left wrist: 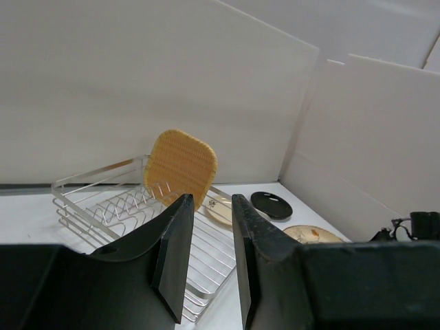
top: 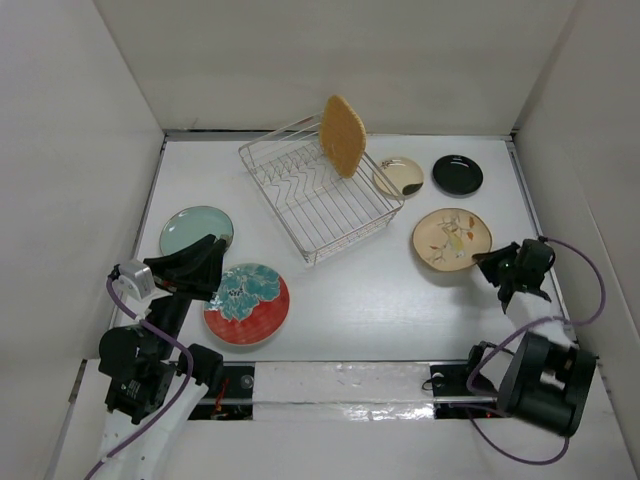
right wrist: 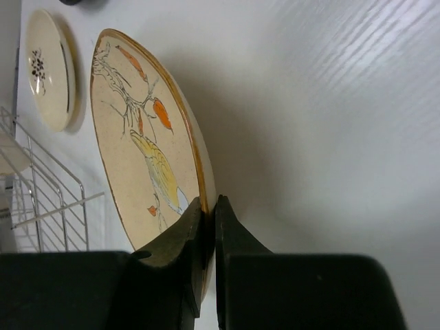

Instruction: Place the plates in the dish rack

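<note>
The silver wire dish rack stands at centre back with the wooden plate upright at its far end. My right gripper is shut on the near-right rim of the beige speckled plate. In the right wrist view the fingers clamp that rim, and the plate's bird-painted face shows to their left. My left gripper is open and empty, between the pale teal plate and the red plate with teal flowers. The small cream plate and small black plate lie right of the rack.
White walls enclose the table on three sides. The left wrist view looks past its open fingers to the rack, wooden plate, cream plate and black plate.
</note>
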